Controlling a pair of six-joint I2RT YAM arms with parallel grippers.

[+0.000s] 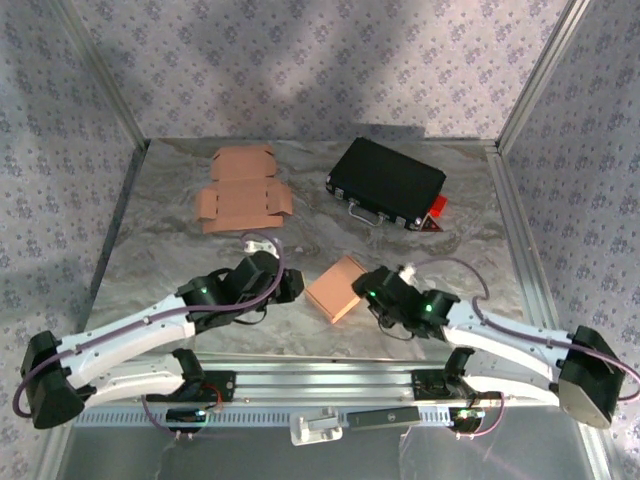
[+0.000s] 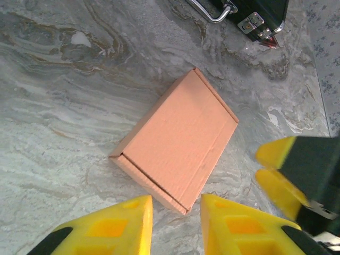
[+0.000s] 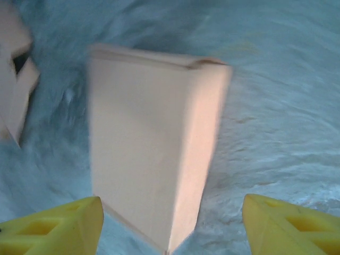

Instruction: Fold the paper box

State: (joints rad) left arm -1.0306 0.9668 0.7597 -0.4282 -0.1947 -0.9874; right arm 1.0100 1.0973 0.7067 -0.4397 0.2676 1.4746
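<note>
Folded paper box [image 1: 337, 288]: closed, lying flat on marbled table [image 1: 180, 250], just toward 6 o'clock from centre.
Left gripper [image 2: 176, 207]: at box's 9 o'clock; jaws narrowly parted, nothing between them, box edge just ahead.
Right gripper [image 1: 372, 293]: at box's 3 o'clock; jaws spread wide, not touching box.
Flat box blank [image 1: 243, 190]: unfolded, at 11 o'clock.
Black case [image 1: 386, 183]: at 1 o'clock.

Folded box [image 1: 336, 289] lies flat on the counter [image 1: 180, 250], front middle. Left hand [image 1: 295, 286] sits close on its left and right hand [image 1: 366, 292] close on its right, so the box lies between them. Flat box blank [image 1: 242, 190] lies behind and left, well apart. Case [image 1: 386, 182] is behind and right, its handle facing front. Small wedge [image 1: 436, 210] is at the case's right end.
</note>
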